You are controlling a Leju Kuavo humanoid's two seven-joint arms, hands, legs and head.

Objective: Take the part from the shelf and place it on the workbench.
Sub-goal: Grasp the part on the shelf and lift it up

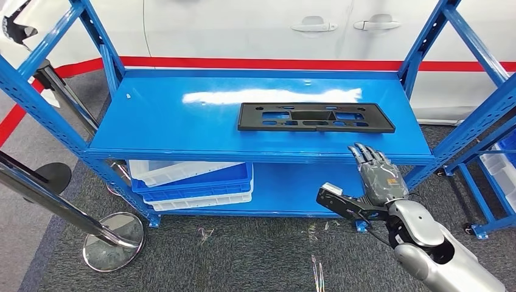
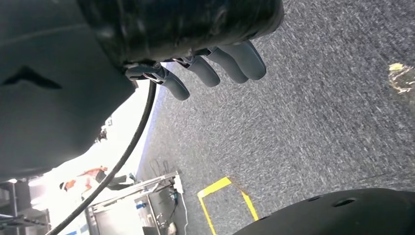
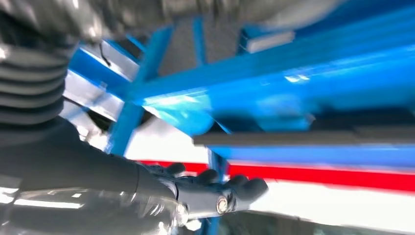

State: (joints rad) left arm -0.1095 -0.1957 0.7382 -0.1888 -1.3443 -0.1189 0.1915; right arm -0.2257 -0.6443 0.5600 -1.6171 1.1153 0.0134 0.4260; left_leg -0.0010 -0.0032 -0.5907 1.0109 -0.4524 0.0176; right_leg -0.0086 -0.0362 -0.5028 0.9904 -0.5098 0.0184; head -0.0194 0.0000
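A flat black plastic part with several cut-outs lies on the top board of the blue shelf, right of centre. My right hand hovers in front of the shelf's front edge, below and right of the part, fingers stretched out and apart, holding nothing. In the right wrist view the same hand reaches toward the shelf, with the part seen edge-on as a dark strip. My left hand hangs over grey carpet, fingers loosely extended and empty.
Blue and white trays are stacked on the shelf's lower board. A white car door with a red stripe stands behind. A chrome stand with a round base is at the left. Another blue rack sits at the right.
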